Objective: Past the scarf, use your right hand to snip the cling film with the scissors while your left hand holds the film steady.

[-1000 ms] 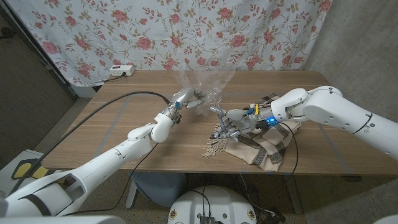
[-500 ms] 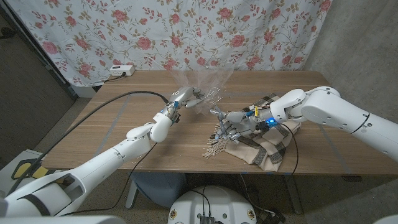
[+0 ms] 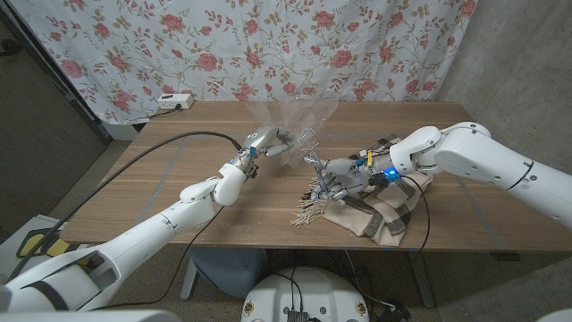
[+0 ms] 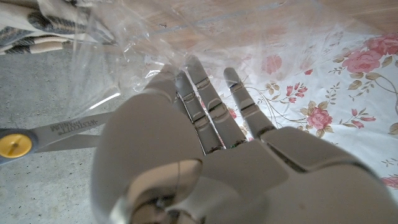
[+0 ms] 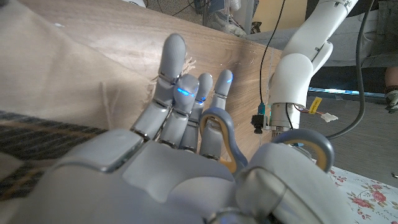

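Left hand (image 3: 268, 143) grips the cling film (image 3: 290, 116) – right hand (image 3: 335, 174) holds the scissors (image 3: 315, 161) above the scarf (image 3: 375, 201)

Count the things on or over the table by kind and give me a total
Scarf: 1
Scissors: 1
Cling film: 1
Power strip: 1
Total: 4

Glossy clear cling film (image 3: 290, 121), woven fringed scarf (image 3: 375, 210), matt wooden table (image 3: 179, 170).
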Robot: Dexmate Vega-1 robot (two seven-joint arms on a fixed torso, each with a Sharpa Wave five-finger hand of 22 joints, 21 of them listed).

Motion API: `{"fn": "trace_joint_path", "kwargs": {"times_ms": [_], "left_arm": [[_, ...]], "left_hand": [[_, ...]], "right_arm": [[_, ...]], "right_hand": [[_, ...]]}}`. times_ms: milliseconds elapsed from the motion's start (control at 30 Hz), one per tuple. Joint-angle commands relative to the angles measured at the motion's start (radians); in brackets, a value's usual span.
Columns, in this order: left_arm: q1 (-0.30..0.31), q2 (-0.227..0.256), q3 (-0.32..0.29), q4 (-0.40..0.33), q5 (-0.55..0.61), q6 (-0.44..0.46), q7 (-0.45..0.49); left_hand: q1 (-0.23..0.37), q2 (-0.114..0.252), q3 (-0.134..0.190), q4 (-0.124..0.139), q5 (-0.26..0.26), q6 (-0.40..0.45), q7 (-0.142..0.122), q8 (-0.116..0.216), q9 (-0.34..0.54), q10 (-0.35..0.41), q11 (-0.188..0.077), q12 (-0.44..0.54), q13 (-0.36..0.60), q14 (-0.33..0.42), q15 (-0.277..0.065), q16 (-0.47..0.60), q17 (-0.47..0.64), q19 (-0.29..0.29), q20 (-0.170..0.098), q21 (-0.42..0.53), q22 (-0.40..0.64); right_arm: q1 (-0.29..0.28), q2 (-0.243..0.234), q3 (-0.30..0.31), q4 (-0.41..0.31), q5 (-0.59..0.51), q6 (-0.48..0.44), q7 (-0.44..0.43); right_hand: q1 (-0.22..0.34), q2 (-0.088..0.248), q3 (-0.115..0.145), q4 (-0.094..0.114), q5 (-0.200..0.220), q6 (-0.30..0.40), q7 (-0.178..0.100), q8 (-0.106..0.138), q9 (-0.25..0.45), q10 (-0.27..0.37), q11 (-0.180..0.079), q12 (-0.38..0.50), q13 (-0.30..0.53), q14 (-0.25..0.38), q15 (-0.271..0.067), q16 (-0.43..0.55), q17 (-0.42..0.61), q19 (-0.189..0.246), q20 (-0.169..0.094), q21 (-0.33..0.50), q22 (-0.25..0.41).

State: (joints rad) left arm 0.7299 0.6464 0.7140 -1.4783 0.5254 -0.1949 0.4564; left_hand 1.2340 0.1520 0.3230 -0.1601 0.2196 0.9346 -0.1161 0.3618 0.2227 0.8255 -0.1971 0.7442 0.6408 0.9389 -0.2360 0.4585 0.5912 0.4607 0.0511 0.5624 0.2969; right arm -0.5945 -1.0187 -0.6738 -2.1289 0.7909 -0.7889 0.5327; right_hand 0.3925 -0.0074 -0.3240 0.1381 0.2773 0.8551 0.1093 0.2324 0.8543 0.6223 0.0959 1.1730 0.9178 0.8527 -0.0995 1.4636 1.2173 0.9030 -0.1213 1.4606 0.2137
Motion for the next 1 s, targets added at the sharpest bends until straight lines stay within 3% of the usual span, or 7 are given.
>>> {"fn": "trace_joint_path", "kwargs": {"times_ms": [33, 433, 1000], "left_arm": [[0.002, 0.016, -0.003, -0.019, 0.006, -0.005, -0.022], [-0.002, 0.025, 0.003, -0.034, 0.036, -0.005, -0.04], [0.008, 0.037, 0.011, -0.051, 0.106, 0.016, -0.007]], "left_hand": [[0.008, -0.001, 0.008, -0.001, 0.004, 0.007, 0.003, -0.001, 0.001, -0.008, -0.004, 0.001, 0.01, -0.008, -0.001, -0.001, 0.01, -0.006, 0.0, 0.006, 0.001], [0.007, -0.009, 0.011, -0.005, 0.025, 0.057, 0.018, 0.009, 0.004, 0.004, -0.003, 0.011, 0.027, -0.002, -0.001, 0.008, 0.033, -0.02, -0.004, 0.012, -0.003], [0.001, -0.01, 0.015, -0.003, 0.044, 0.052, 0.003, -0.002, 0.01, -0.022, -0.002, 0.008, 0.047, -0.022, 0.0, 0.009, 0.058, -0.04, -0.002, 0.017, -0.008]], "right_arm": [[0.031, 0.009, -0.03, 0.01, -0.033, -0.008, 0.031], [0.007, -0.006, -0.009, 0.003, -0.025, 0.013, 0.023], [-0.001, -0.012, -0.003, 0.009, -0.025, 0.019, 0.031]], "right_hand": [[0.005, 0.005, -0.003, 0.001, -0.002, -0.059, 0.067, -0.007, 0.003, 0.003, 0.006, 0.009, -0.001, 0.003, -0.099, -0.006, 0.0, 0.012, -0.07, 0.001, 0.003], [0.005, 0.005, -0.004, 0.001, -0.004, -0.059, 0.066, -0.008, 0.003, 0.001, 0.003, 0.015, 0.0, 0.003, -0.099, -0.015, -0.001, 0.013, -0.071, -0.003, 0.001], [0.008, 0.008, -0.003, 0.001, -0.004, -0.057, 0.065, -0.007, 0.004, 0.001, 0.006, 0.02, -0.008, 0.009, -0.099, -0.022, 0.0, 0.016, -0.072, -0.004, 0.002]]}}
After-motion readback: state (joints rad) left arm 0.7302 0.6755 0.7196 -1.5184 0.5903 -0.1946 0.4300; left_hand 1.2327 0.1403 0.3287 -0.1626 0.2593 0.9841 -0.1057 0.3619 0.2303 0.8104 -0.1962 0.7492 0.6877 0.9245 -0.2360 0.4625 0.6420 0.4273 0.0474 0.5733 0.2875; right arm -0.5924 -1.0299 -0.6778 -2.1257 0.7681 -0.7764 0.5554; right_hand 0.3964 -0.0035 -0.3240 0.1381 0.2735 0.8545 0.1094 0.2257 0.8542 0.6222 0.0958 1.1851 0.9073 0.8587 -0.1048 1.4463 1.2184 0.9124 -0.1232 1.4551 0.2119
